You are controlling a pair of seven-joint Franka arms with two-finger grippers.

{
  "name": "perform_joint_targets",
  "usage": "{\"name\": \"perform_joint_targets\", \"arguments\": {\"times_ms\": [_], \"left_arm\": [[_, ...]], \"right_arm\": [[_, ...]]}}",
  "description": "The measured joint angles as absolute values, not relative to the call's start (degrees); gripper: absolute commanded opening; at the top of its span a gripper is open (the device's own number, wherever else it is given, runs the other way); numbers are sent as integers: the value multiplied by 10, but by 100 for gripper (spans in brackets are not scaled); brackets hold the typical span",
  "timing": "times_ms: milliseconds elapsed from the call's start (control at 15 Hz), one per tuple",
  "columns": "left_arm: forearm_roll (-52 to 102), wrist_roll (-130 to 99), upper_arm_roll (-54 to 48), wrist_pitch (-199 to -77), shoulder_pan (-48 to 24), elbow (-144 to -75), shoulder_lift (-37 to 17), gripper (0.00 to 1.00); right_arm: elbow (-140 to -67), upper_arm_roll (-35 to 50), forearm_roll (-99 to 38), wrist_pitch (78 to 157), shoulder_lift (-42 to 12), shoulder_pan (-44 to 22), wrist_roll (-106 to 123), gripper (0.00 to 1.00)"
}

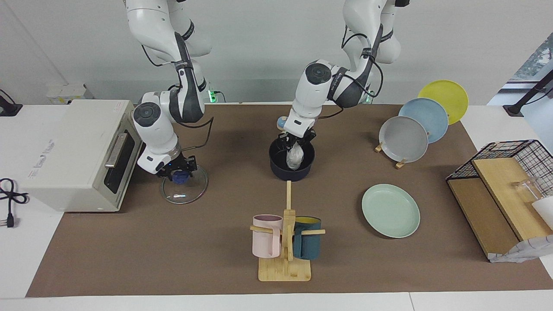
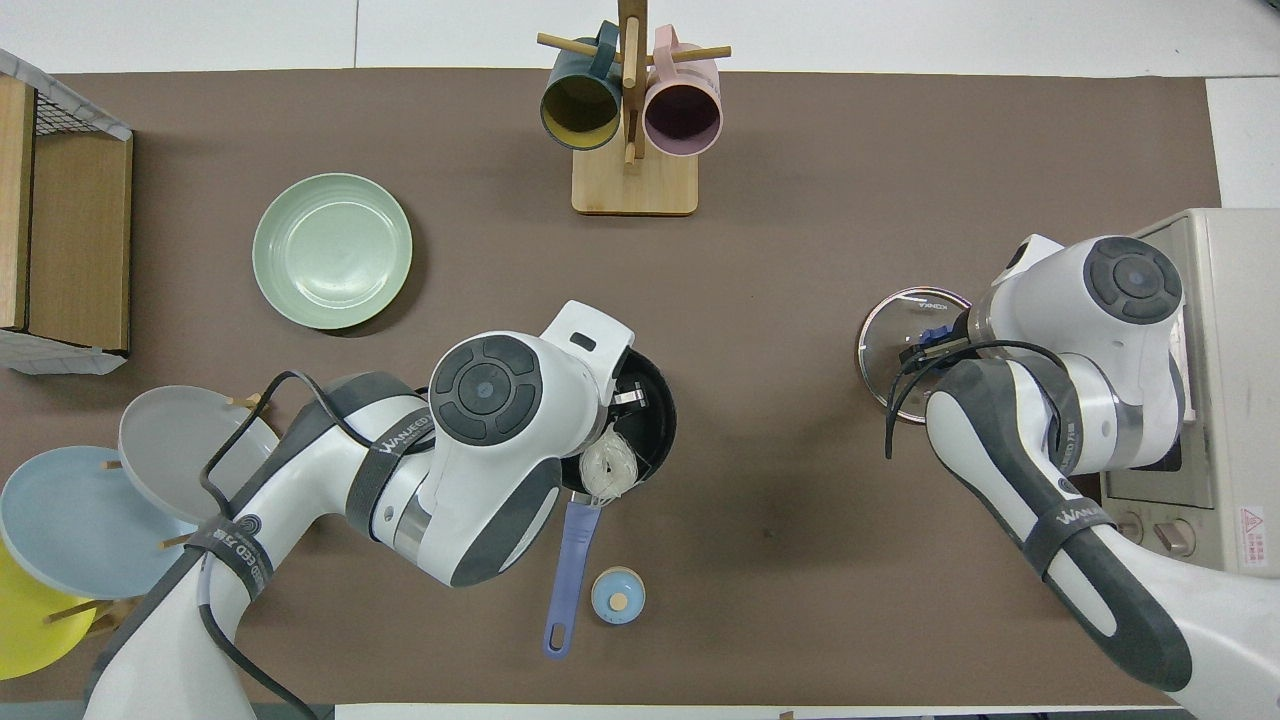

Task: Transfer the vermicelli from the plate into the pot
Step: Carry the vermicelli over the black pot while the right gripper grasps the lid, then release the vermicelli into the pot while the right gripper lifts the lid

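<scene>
Left end effector (image 1: pixel 294 144) hangs low over the pot (image 1: pixel 276 166), its fingers closed on a bundle of vermicelli (image 1: pixel 295 158) that dangles inside the rim. Right end effector (image 1: pixel 179 169) sits down on the blue knob of a glass lid (image 1: pixel 185 195) lying flat in front of the toaster oven (image 1: pixel 73 151); whether it grips the knob I cannot tell. A brown mat covers the white bench (image 1: pixel 17 268), with a pale wall at the robots' end. From the pot, the mint plate (image 1: pixel 391 211) lies farther from the robots, toward the left arm's end, and holds nothing. The pot's blue handle (image 2: pixel 567 575) points straight back at the robots, a small blue lid (image 2: pixel 617 596) just beside it. A mug rack (image 1: pixel 285 242) stands farther out than the pot, carrying a pink mug and a teal mug.
</scene>
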State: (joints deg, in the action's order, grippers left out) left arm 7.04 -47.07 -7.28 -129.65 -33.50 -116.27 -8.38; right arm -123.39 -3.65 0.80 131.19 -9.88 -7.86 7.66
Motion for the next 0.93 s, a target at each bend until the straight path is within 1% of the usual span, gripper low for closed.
{"name": "perform_joint_targets", "arguments": {"times_ms": [200,467,533,600,800,933], "left_arm": [[70,-471,-73,-1332,-337,-1178,-92,0],[70,-463,-71,-1346,-340,-1179,-102,0],[70,-461,-70,-1346,-340,-1179,-102,58],[70,-459,-69,-1347,-340,-1179,-102,100],[70,-451,-63,-1342,-340,-1168,-102,100],[70,-448,-57,-1291,-330,-1128,-98,100]], "right_arm": [[-1234,-36,8,1312,-99,-79,77,58],[-1227,-35,8,1299,-99,-80,77,57],[-1219,-35,8,1287,-99,-81,77,57],[-1208,-35,8,1273,-100,-83,77,57],[-1176,-35,8,1239,-101,-89,77,57],[-1159,-35,8,1221,-101,-92,77,57]]}}
